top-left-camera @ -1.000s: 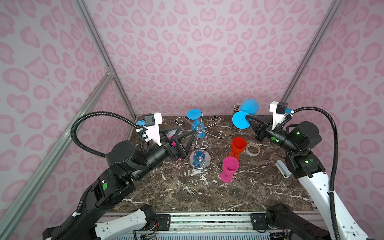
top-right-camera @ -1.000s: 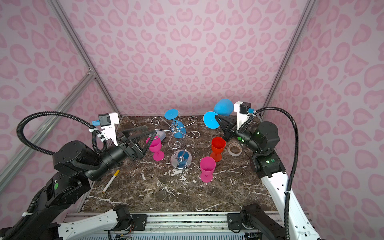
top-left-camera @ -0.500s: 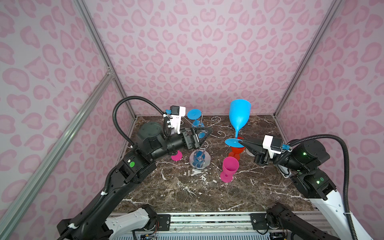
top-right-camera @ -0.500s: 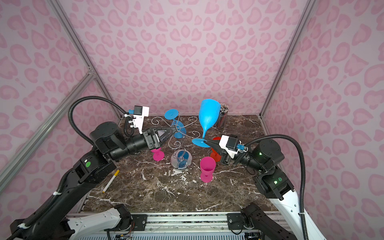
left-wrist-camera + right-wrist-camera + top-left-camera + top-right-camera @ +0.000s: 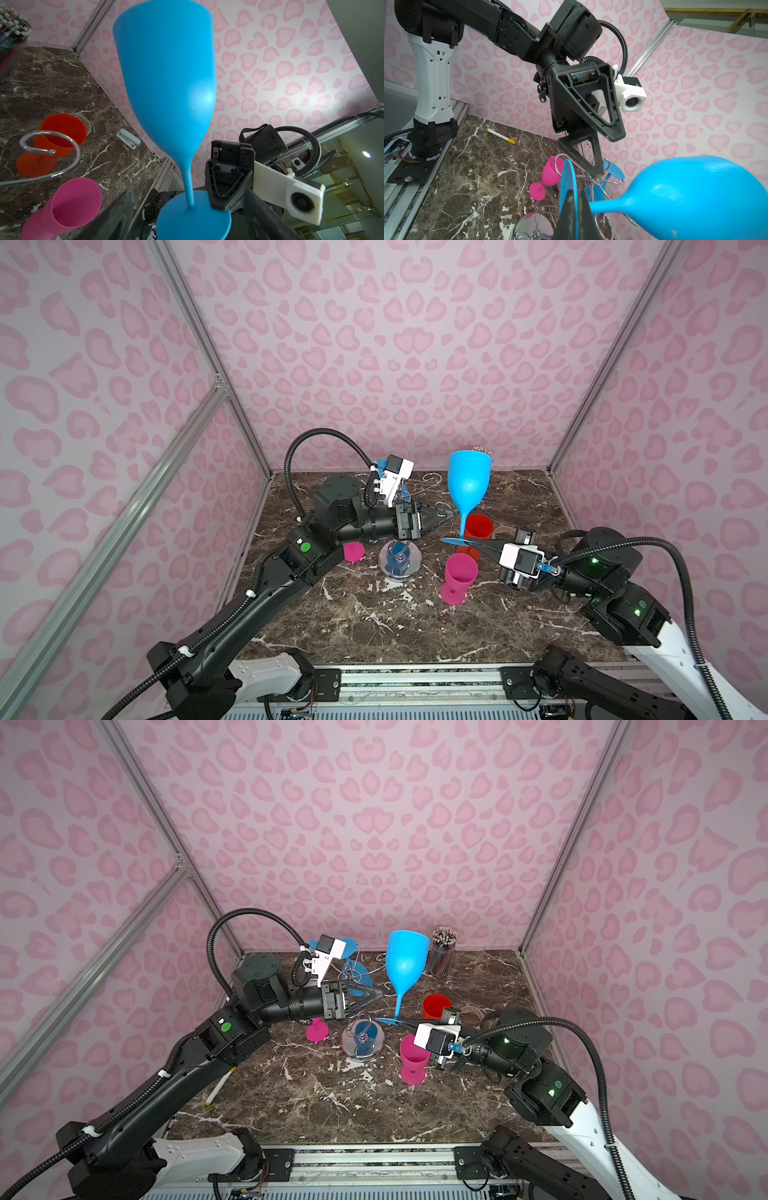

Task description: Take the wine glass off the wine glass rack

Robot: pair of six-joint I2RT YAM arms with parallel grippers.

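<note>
A blue wine glass (image 5: 469,485) (image 5: 405,965) stands upright in the air, bowl up. My right gripper (image 5: 467,542) (image 5: 399,1022) (image 5: 576,199) is shut on the edge of its round foot. My left gripper (image 5: 446,515) (image 5: 376,996) (image 5: 187,193) is open beside the stem, one finger on each side and neither touching it. The chrome wine glass rack (image 5: 400,562) (image 5: 361,1042) (image 5: 533,226) stands just left of the held glass. Another blue glass (image 5: 353,946) (image 5: 614,171) hangs on the rack, partly hidden behind my left wrist.
A pink glass (image 5: 459,574) and a red glass (image 5: 478,526) stand upright under the held glass. Another pink glass (image 5: 353,551) stands upright left of the rack. A clear cup of pencils (image 5: 442,950) is at the back, a marker (image 5: 216,1085) front left.
My right arm carried the blue glass from the back right to the middle and turned it upright. My left arm swung in from the left up to its stem.
</note>
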